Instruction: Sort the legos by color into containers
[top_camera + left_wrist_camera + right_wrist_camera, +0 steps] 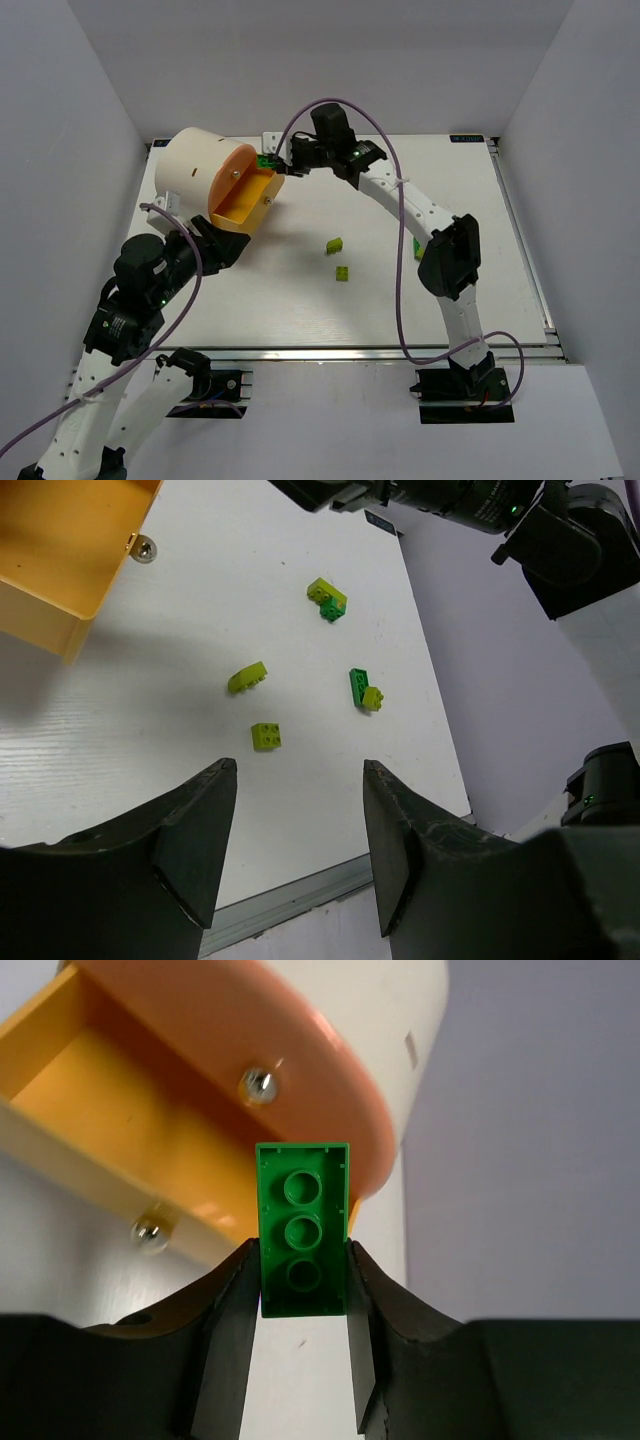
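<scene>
Right now your right gripper (302,1295) pinches a dark green brick (302,1225) by its long sides, hollow underside toward the wrist camera. It is up at the drum (190,165), which stands in the far left corner of the desk (470,220). The brick hangs against the rim of the drum's orange face (300,1050), at the far end of the open tray (90,1100) and, by my judgement, not yet over it.

Bring it nearer until it sits above the tray's hollow, and lower it between the walls. Only then spread the jaws — dropped from height, so light a brick may bounce off the rim. Mind the knob (258,1083) beside the fingers.

Your left gripper (295,830) is spread and empty, near the tray's near side. It looks at four loose bricks (266,736) toward the middle of the desk.

What you cannot settle from these views:
- How far the brick stands from the drum.
- Whether other trays are open.
- What the right arm hides — from above it covers part of the loose bricks, and two of them look like green and yellow-green pieces joined, which is hard to confirm.
</scene>
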You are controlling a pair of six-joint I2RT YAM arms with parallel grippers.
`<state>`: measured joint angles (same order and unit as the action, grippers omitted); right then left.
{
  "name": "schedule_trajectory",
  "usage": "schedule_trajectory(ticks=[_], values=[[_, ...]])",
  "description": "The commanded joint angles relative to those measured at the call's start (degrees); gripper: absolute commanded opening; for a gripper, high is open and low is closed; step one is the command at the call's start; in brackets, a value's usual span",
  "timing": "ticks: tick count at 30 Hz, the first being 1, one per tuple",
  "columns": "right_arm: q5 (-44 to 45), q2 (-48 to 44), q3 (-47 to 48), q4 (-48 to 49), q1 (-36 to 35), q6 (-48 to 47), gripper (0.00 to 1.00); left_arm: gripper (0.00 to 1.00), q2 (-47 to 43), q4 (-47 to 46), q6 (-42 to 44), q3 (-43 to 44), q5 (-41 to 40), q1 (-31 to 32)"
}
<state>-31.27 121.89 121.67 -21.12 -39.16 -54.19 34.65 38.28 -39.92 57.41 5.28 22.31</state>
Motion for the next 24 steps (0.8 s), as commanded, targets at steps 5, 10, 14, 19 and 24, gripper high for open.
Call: schedule_trajectory(ticks=[5,10,14,19,24], values=[[5.4,4.1,4.2,11.0,-4.4,-1.0,0.26,0.63,-1.5,3.8,0.0,3.1,-2.0,-0.6],[7.6,6.6,4.6,11.8,-6.8,-2.2,0.33,0.63,-1.9,4.6,0.0,3.7,-2.2,-0.6],[8.6,6.4,2.4,13.7,-7.2,-2.8,0.52,0.64,-2.1,5.0,0.0,3.5,-2.5,-0.6],[9.2,5.7,0.9,13.8,-7.3,-3.3,0.68,0.64,-2.4,4.3,-0.1,3.1,-2.2,-0.6],[9.1,3.3,-0.5,14.4,-7.0,-1.4,0.71,0.63,-1.5,2.2,0.1,2.6,-1.3,-0.6]])
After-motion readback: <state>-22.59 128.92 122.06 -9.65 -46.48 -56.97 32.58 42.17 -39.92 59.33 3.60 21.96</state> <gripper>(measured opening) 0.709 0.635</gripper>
